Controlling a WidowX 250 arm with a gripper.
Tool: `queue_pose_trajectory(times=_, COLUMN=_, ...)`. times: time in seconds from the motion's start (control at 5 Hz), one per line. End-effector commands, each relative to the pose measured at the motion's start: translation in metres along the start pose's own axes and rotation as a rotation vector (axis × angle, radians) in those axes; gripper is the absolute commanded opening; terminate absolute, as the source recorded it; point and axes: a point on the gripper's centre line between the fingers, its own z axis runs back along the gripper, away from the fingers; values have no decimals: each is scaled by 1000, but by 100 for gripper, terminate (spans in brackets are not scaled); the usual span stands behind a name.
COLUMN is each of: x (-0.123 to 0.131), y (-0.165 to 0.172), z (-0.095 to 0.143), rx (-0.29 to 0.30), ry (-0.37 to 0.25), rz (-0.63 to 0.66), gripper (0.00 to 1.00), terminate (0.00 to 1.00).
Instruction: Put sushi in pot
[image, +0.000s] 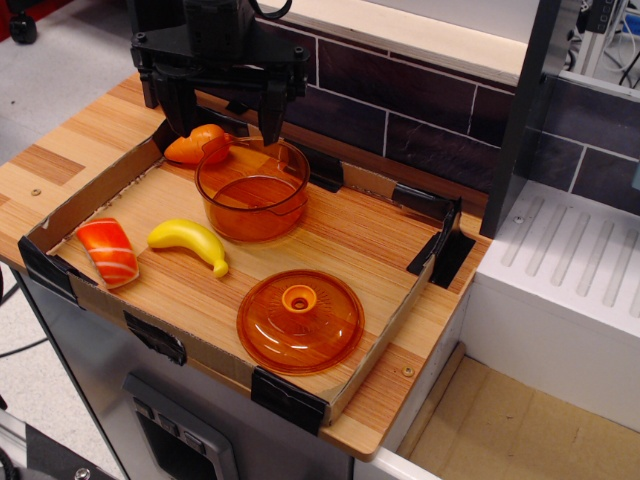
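Observation:
The sushi (108, 251), a red-orange nigiri with pale stripes, lies at the front left corner of the tray, next to the banana. The translucent orange pot (252, 190) stands upright and empty at the back middle of the tray. My black gripper (226, 118) hangs above the tray's back left, just behind the pot's far rim, with its two fingers (188, 108) spread apart and nothing between them. It is far from the sushi.
A yellow banana (190, 243) lies right of the sushi. An orange carrot-like toy (196, 145) lies behind the pot under the gripper. The orange lid (300, 321) with a knob lies at the front right. Low cardboard walls (385, 340) ring the tray. A white drainer (575, 280) stands to the right.

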Motion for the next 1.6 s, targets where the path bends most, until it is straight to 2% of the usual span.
queue_pose_trajectory(times=0.0, x=0, y=0, z=0, rx=0, ry=0, rz=0, gripper=100, terminate=0)
queue_pose_trajectory(times=0.2, x=7, y=29, z=4, rx=-40, ry=-50, rz=138, gripper=100, terminate=0)
queue_pose_trajectory(times=0.4, x=9, y=60, z=-1, rx=-1, ry=-70, rz=335, gripper=100, terminate=0)
queue_pose_trajectory(times=0.6, x=-2, y=86, z=-7, rx=30, ry=-13, rz=491, gripper=100, terminate=0)
queue_pose_trajectory(times=0.8, x=-18, y=102, z=-15, rx=122, ry=89, rz=544, gripper=100, terminate=0)
queue_pose_trajectory(times=1.2, x=-34, y=108, z=-40, rx=95, ry=125, rz=583, gripper=100, terminate=0)
queue_pose_trajectory(times=1.4, x=-37, y=106, z=-45, rx=90, ry=112, rz=571, gripper=100, terminate=0)
